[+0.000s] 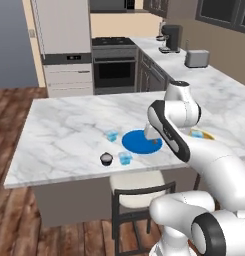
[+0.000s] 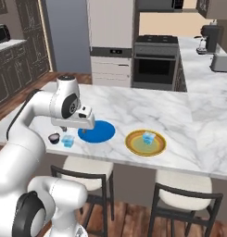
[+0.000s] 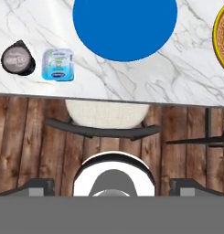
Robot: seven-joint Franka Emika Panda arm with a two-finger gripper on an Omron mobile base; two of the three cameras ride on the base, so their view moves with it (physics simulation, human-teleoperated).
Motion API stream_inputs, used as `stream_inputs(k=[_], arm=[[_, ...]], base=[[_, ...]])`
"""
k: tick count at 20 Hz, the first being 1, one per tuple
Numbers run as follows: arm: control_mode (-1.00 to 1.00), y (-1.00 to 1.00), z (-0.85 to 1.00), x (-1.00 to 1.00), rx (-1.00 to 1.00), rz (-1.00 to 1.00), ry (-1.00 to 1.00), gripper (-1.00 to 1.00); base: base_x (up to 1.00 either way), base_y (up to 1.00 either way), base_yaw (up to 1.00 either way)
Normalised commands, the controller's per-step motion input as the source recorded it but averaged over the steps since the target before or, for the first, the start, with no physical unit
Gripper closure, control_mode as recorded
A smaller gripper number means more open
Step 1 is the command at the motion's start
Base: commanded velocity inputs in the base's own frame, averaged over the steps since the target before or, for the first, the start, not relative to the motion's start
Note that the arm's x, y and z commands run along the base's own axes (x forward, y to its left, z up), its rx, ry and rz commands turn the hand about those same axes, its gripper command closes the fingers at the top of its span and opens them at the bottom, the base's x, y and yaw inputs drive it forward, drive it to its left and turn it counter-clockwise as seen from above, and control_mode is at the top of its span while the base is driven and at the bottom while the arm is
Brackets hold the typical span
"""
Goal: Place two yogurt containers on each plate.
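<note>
Claw point(image 3: 111, 185) wide open, empty, above the surface point(image 1: 69, 130) edge by the blue plate point(image 1: 139, 142). Dark yogurt cup point(image 3: 18, 58) and a blue cup point(image 3: 58, 65) sit just beside it, third cup point(image 1: 112, 135) behind. Fourth cup point(image 2: 148, 137) on yellow-rimmed plate point(image 2: 133, 147). Stool point(image 3: 107, 114) below.

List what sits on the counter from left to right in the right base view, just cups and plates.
Dark yogurt cup → pale blue yogurt cup → blue plate → yellow-rimmed plate, which has another blue cup on it.
</note>
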Motion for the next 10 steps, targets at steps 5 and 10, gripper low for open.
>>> stream_inputs(k=[5, 10], arm=[[1.0, 0.0, 0.0, 0.0, 0.0, 0.0, 0.0, -1.0], [1.0, 0.0, 0.0, 0.0, 0.0, 0.0, 0.0, -1.0]], base=[[0.49, 0.0, 0.0], [0.47, 0.0, 0.0]])
